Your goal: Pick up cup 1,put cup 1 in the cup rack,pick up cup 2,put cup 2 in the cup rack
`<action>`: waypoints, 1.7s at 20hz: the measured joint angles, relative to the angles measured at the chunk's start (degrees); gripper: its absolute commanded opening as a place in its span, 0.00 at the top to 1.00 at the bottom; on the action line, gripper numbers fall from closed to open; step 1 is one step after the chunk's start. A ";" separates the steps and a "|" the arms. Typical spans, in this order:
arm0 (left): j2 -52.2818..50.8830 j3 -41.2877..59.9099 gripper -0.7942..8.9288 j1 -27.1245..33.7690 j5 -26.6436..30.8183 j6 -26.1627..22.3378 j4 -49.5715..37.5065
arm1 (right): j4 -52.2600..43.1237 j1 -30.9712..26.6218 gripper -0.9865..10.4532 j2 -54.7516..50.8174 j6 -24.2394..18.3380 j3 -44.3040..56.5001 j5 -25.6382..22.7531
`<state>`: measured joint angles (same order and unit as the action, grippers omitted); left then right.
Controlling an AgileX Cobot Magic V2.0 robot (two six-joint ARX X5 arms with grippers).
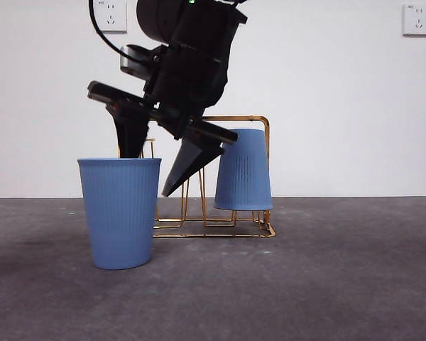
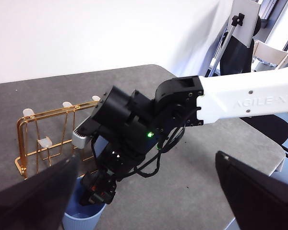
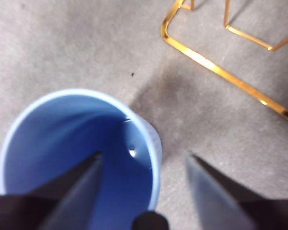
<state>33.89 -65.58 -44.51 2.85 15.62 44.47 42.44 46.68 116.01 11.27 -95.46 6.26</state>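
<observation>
Right gripper straddling the upright cup's rim

Nearest me, the upright blue cup stands on the table. My right gripper hangs spread, one jaw inside, one outside toward the cup rack; contact, I think, not yet. Behind, an inverted blue cup sits racked. Left gripper waits spread, holding nothing.
</observation>
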 measured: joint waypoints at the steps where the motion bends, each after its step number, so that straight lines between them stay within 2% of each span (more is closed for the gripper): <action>1: 0.00 0.00 0.43 0.00 0.00 0.00 0.00 | 0.02 0.02 0.83 0.33 0.09 0.00 -0.02; 3: 0.00 0.00 0.43 0.00 0.00 0.09 -0.02 | -0.42 0.02 0.93 0.46 0.11 0.00 -0.17; 6: 0.00 0.00 0.43 0.00 0.00 0.68 -1.03 | -0.44 0.20 0.93 0.46 -0.17 0.00 -0.22; 10: 0.00 0.00 0.43 0.00 -0.13 2.75 -6.75 | -0.33 0.20 0.93 -1.51 -0.76 0.07 -0.48; 12: 0.00 0.00 0.43 0.00 -0.42 3.69 -11.32 | -0.66 0.22 0.93 -7.08 -1.62 0.24 -1.86; 15: 0.00 0.00 0.43 0.00 -2.23 4.63 -21.70 | -5.22 0.20 0.93 -21.84 -2.32 0.24 -4.83; 18: 0.48 0.00 0.43 0.00 -8.35 5.29 -34.03 | -11.80 0.22 0.93 -35.58 -3.89 0.11 -7.74; 20: 1.42 0.00 0.43 0.00 -12.33 6.16 -42.23 | -16.41 0.22 0.93 -43.17 -5.20 0.11 -7.76; 22: 3.10 0.00 0.43 0.00 -15.17 7.21 -48.28 | -21.51 0.22 0.93 -49.07 -6.75 0.11 -5.97; 25: 6.34 0.00 0.43 0.00 -18.38 8.79 -54.47 | -27.12 0.22 0.93 -53.81 -7.85 0.09 -0.07; 30: 12.61 0.00 0.43 0.00 -24.94 13.94 -66.47 | -32.79 0.24 0.93 -56.15 -8.15 0.09 8.85; 34: 18.32 0.00 0.42 0.00 -28.96 20.09 -78.07 | -34.14 0.24 0.93 -56.06 -8.28 0.09 14.62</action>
<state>52.21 -65.58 -44.51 -26.11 35.70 -33.61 8.29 46.92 59.94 2.98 -95.37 20.88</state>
